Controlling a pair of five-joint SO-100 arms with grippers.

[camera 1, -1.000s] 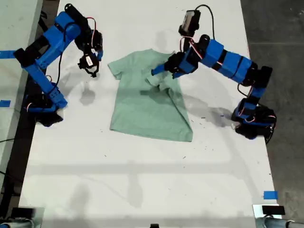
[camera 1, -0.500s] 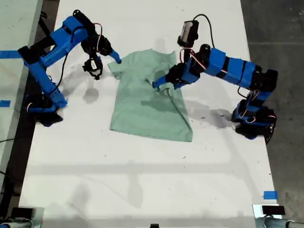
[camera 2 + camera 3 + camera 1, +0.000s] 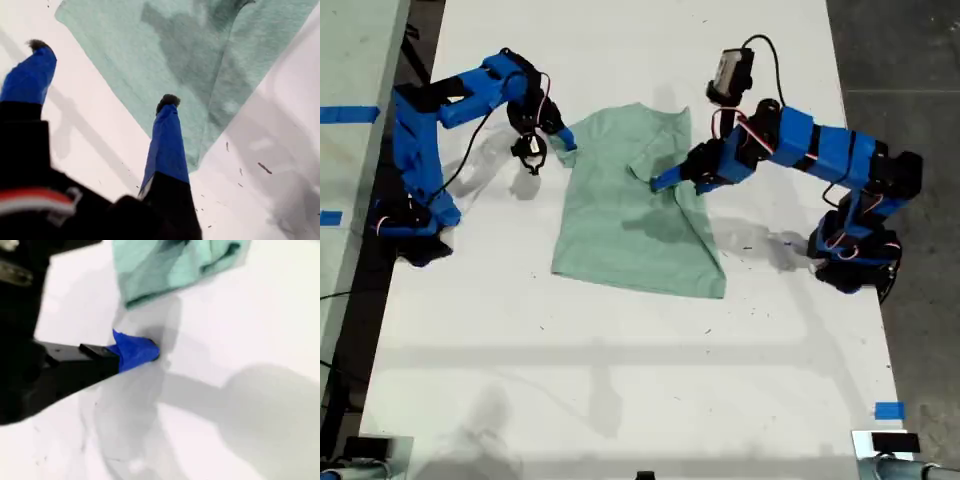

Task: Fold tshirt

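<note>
No text, label, brand, number or sign can be read anywhere.

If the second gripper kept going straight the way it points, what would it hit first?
Probably the tshirt, at its sleeve edge. My second gripper points at it across bare table, with nothing between them. Its height is unclear.

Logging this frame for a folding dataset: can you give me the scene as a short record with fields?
cloth: pale mint-green tshirt, flat on the white table
fold state: sleeve at the exterior view's right looks folded inward; the other sleeve is spread out
first gripper: fingers apart above the tshirt, holding nothing
second gripper: by the sleeve at the exterior view's left; open or shut unclear
</note>
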